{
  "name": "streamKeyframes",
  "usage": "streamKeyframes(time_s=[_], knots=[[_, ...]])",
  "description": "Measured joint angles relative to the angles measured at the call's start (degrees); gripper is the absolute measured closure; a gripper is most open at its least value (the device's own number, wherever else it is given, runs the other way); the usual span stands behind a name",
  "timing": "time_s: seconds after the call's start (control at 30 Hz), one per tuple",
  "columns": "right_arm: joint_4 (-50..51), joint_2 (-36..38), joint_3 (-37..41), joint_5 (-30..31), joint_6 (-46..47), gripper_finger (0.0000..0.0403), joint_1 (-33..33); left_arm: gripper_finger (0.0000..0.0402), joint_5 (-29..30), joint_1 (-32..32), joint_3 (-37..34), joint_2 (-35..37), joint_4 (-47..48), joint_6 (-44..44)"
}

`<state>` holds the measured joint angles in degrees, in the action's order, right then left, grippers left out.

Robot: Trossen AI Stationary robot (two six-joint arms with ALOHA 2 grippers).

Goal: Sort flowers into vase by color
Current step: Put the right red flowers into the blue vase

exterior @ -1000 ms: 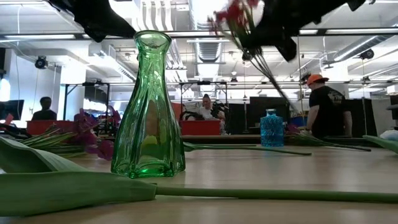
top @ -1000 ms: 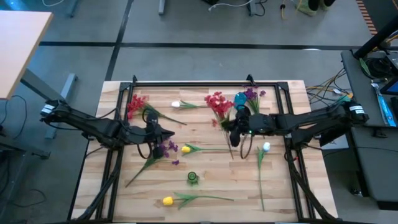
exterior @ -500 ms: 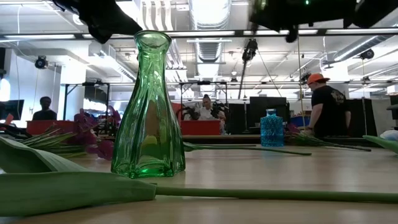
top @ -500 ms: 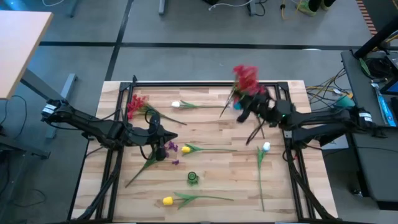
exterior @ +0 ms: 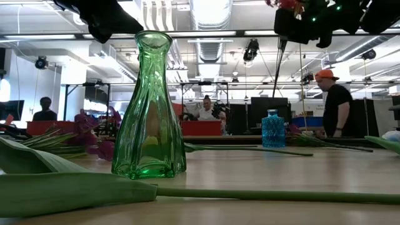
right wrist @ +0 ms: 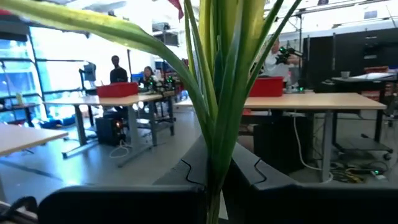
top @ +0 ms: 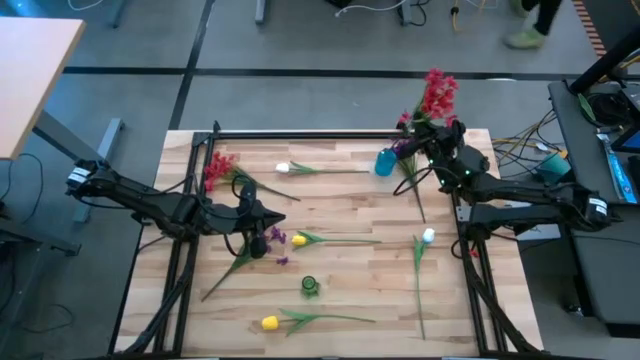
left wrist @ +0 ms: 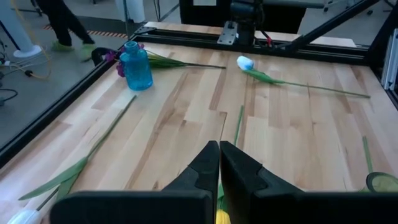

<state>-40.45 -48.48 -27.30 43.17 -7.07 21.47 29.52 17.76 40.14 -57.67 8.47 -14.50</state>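
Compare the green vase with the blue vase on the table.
The green vase is clear green glass; the blue vase is blue. The green vase stands near the table's front, among loose stems; the blue vase stands at the back, near the right gripper, which holds red flowers. Both stand upright with no flowers in them.

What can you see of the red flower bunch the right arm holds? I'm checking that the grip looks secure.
The red flower bunch has a red cluster of blooms on thin green stems with long leaves. The right gripper is shut on its stems, which pass between the dark fingers in the right wrist view. It hangs in the air at the table's far right corner, blooms past the edge, above the blue vase, touching nothing else.
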Motion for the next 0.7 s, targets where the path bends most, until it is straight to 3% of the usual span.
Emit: streamKeyframes(time_s=[0.47, 0.7], knots=[[3.4, -1.8, 0.1, 0.3, 0.7, 0.0384, 0.0, 0.0402, 2.9, 0.0, 0.2, 0.0, -0.1, 0.5], [3.4, -3.8, 0.1, -0.1, 0.5, 0.0336, 0.0, 0.0402, 3.0, 0.0, 0.2, 0.0, -0.1, 0.5]])
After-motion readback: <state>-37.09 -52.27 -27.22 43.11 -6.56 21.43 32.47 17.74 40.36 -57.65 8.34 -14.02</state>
